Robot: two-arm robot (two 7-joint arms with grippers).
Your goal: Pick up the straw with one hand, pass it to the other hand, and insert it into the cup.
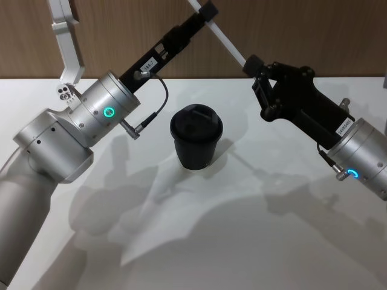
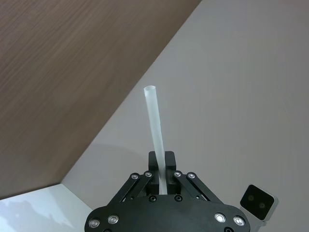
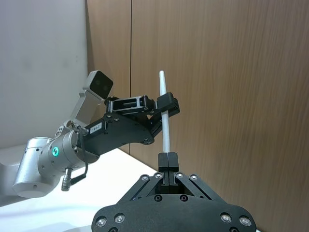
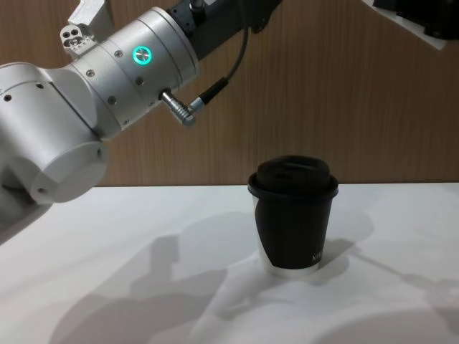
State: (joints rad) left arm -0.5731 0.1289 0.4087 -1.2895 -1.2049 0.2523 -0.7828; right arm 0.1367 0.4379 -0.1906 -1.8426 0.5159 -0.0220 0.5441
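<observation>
High above the table's back edge, the white straw [image 1: 227, 41] slants between both grippers. My left gripper [image 1: 208, 12] is shut on its upper part, and in the left wrist view the straw [image 2: 153, 121] sticks out from between the closed fingers of that gripper [image 2: 161, 166]. My right gripper [image 1: 251, 63] is shut on the lower end. The right wrist view shows the straw [image 3: 165, 130] rising from my right gripper [image 3: 167, 159] through the left gripper [image 3: 166, 104]. The black lidded cup [image 1: 196, 136] stands upright on the table, below and between the grippers, and appears mid-table in the chest view [image 4: 292, 215].
The white table [image 1: 272, 241] spreads around the cup with open room in front and to both sides. A wooden wall [image 1: 314, 30] runs behind the table's back edge. My left arm's silver body [image 4: 107, 79] hangs large at the left.
</observation>
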